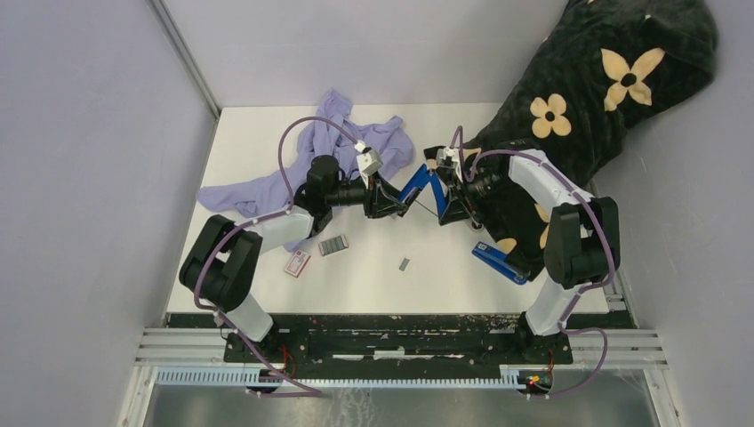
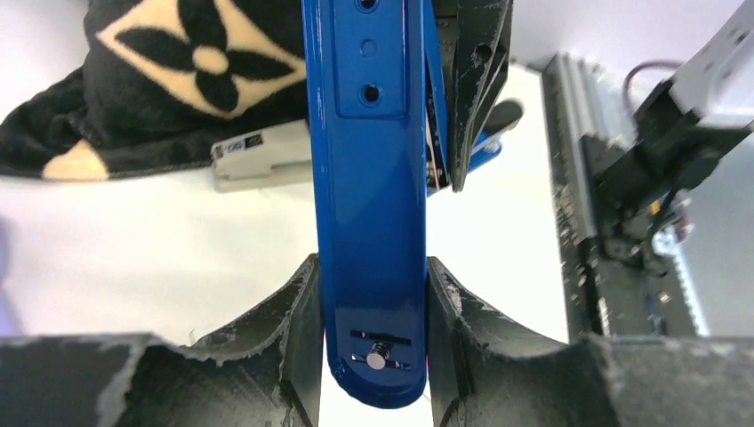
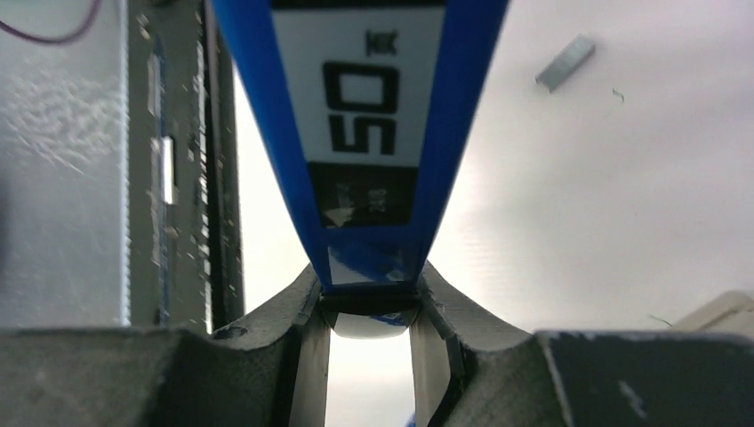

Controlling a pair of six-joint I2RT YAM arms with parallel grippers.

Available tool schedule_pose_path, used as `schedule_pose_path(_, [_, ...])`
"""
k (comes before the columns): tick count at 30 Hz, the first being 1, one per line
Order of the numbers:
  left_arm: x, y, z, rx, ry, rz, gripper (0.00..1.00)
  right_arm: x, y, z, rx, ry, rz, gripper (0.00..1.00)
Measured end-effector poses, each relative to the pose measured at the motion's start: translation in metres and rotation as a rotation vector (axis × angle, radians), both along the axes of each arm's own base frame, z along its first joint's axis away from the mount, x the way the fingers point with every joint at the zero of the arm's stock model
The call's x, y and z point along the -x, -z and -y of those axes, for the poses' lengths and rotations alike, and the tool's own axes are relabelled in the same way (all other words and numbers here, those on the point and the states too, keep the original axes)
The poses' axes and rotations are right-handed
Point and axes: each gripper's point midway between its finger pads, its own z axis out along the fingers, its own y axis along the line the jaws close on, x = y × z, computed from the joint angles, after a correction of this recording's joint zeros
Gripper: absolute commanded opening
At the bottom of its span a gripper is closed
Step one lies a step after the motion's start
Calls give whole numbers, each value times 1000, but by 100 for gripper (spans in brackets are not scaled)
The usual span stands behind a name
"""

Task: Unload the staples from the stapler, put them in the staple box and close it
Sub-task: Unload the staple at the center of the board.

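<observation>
Bright, even light falls from overhead. The white table (image 1: 373, 276) washes out and the shadows under the arms are soft. Glare streaks the stapler (image 2: 369, 178). Both wrist views go blurry at the near foreground and the edges.

The stapler (image 1: 425, 187) at the frame's centre is glossy blue; the right wrist view shows its white label with a black "50". The left tool (image 1: 397, 203) and right tool (image 1: 451, 197) are black. A second stapler (image 1: 498, 262), lower right, is blue too. The staples (image 1: 405, 263) are silver-grey on the white desk (image 1: 445, 240). The small box (image 1: 297, 261) is red and white. The cloth (image 1: 342, 147) is lavender. The blanket (image 1: 613, 80), upper right, is black with cream, black-centred flowers.
</observation>
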Motion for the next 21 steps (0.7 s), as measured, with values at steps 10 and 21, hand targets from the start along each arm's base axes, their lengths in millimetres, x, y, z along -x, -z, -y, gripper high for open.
schedule_pose_path(10, [-8, 50, -26, -344, 32, 148, 3, -15, 52, 31, 198, -51, 113, 1])
schedule_pose_path(21, [-18, 84, -40, -499, 40, 159, 3, -29, 76, 49, 324, -13, 165, 1])
